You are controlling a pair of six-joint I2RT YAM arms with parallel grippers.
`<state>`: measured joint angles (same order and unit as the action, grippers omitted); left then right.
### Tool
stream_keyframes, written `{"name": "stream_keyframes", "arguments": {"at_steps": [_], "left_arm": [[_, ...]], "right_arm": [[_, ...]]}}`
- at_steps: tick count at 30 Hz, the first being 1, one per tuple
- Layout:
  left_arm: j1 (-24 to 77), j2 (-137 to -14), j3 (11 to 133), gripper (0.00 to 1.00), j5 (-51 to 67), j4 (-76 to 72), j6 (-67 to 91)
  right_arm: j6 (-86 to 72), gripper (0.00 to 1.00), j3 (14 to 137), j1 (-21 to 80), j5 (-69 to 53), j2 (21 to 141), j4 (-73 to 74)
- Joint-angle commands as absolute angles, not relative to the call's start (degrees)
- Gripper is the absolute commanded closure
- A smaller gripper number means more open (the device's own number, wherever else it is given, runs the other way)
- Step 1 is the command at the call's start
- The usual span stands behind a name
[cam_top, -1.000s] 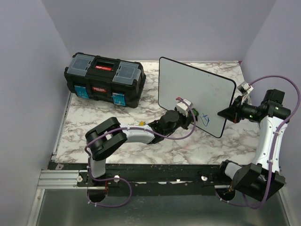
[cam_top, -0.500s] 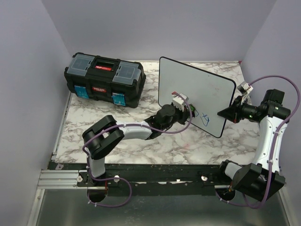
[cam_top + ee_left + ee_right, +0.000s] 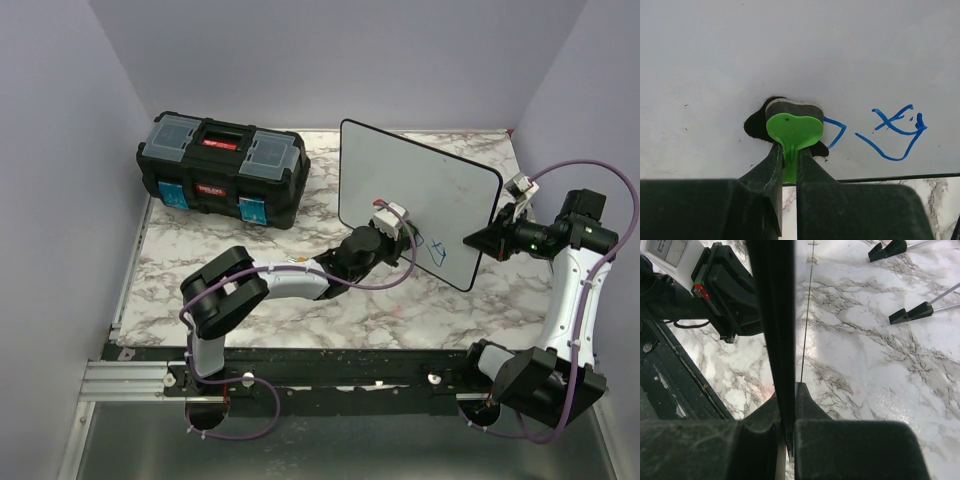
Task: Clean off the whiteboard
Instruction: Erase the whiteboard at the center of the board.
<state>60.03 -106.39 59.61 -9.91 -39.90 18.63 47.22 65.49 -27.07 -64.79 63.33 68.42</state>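
left fingers (image 3: 777, 160) pinch green heart-shaped eraser (image 3: 792, 127), pad on whiteboard (image 3: 790, 50) | right fingers (image 3: 805, 405) clamp whiteboard rim | blue scribble (image 3: 890, 132) beside eraser

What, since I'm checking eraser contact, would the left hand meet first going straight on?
The whiteboard: the green eraser clamped in the left hand seems pressed to its face, beside the blue marks, though contact depth is unclear.

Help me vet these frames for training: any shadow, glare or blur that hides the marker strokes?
Left wrist: sharp; the black patch beside the green eraser is its felt pad, not a shadow, and the blue strokes stay readable. Right wrist: the board's edge is a dark, blurred band, with soft glare on the marble table. Top external: even light, no glare, strokes small.
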Motion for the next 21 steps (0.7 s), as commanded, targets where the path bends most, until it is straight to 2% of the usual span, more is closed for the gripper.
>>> {"name": "stream_keyframes", "arguments": {"at_steps": [1, 9, 16, 21], "left_arm": [[59.20, -104.04, 65.38, 1.00, -10.06, -36.86, 15.21], [56.49, -106.66, 63.39, 1.00, -6.67, -37.75, 19.61], [59.59, -109.50, 55.06, 1.00, -7.90, -42.97, 23.49], [60.76, -108.45, 55.23, 1.00, -8.35, -43.00, 22.64]], "right_arm": [[45.26, 0.99, 65.74, -25.87, -77.07, 61.52, 73.71], [45.26, 0.99, 65.74, -25.84, -77.10, 61.32, 73.66], [45.44, 0.99, 65.79, -25.84, -77.10, 61.40, 73.86], [45.44, 0.99, 65.74, -25.85, -77.08, 61.43, 73.91]]}}
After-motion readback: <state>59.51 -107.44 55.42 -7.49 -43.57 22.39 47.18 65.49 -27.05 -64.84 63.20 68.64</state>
